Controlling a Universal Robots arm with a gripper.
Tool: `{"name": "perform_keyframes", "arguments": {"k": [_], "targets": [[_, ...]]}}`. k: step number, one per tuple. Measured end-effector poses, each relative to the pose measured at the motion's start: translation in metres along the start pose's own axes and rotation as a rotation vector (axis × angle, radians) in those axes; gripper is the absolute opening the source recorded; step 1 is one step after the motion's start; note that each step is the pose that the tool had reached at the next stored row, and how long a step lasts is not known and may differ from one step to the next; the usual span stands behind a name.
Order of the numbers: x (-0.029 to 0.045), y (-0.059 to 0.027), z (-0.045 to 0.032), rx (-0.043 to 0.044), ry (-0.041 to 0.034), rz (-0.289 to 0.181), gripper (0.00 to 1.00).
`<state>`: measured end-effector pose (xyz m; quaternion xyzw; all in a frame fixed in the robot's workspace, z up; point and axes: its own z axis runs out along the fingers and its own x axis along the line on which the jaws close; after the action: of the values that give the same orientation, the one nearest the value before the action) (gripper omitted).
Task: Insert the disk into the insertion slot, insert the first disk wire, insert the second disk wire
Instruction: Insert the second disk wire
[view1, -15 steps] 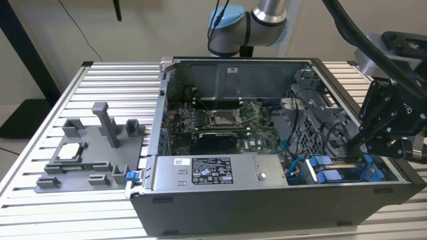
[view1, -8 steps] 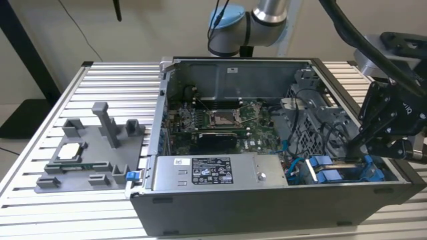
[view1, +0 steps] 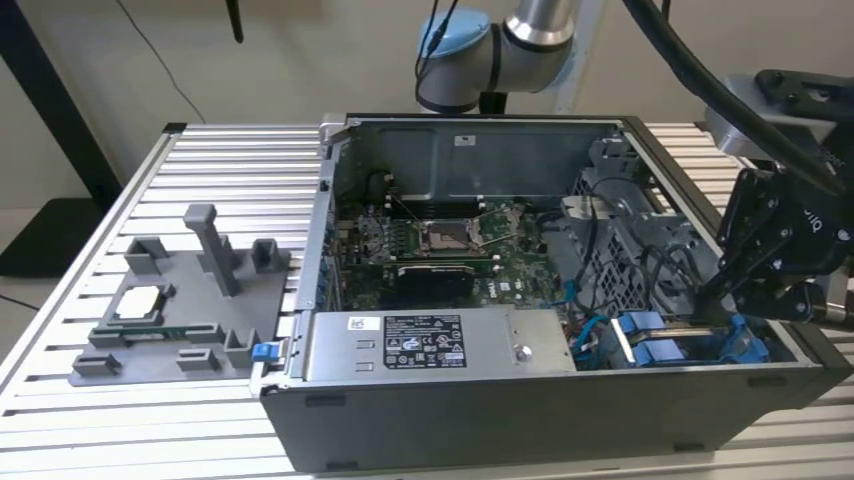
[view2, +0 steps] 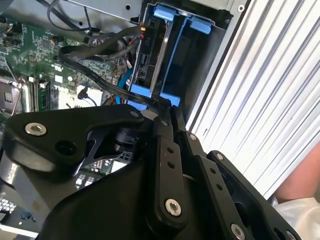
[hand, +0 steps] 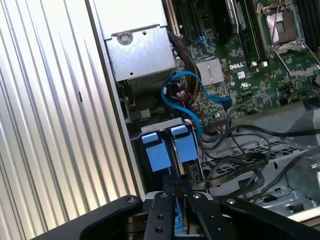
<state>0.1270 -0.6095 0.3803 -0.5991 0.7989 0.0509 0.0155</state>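
The disk, silver-grey in a bright blue carrier, sits inside the insertion slot at the case's corner nearest the exterior view's right. A second blue carrier sits beside it. My gripper hangs right over these carriers with its black fingers pressed together. A flat black disk wire runs from the motherboard side straight into the fingertips, just at the disk's end. In the first wrist view the same wire loops back to the gripper.
The open grey computer case lies on a slatted aluminium table. Inside are the motherboard, a labelled power supply and light blue cables. A grey fixture with parts stands toward the exterior view's left. A person's arm is close by.
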Motion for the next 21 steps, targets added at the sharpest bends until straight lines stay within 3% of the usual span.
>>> {"name": "perform_keyframes", "arguments": {"k": [5, 9, 15, 18, 21], "targets": [[-0.0002, -0.0001, 0.0036, 0.0139, 0.0277, 0.000, 0.00], [-0.0001, -0.0001, 0.0047, 0.0175, 0.0325, 0.001, 0.00], [-0.0105, 0.0039, 0.0104, 0.0339, 0.0230, -0.001, 0.00], [-0.0140, 0.0057, 0.0127, 0.0417, 0.0128, -0.003, 0.00], [-0.0157, 0.0062, 0.0143, 0.0456, 0.0074, -0.004, 0.00]]}}
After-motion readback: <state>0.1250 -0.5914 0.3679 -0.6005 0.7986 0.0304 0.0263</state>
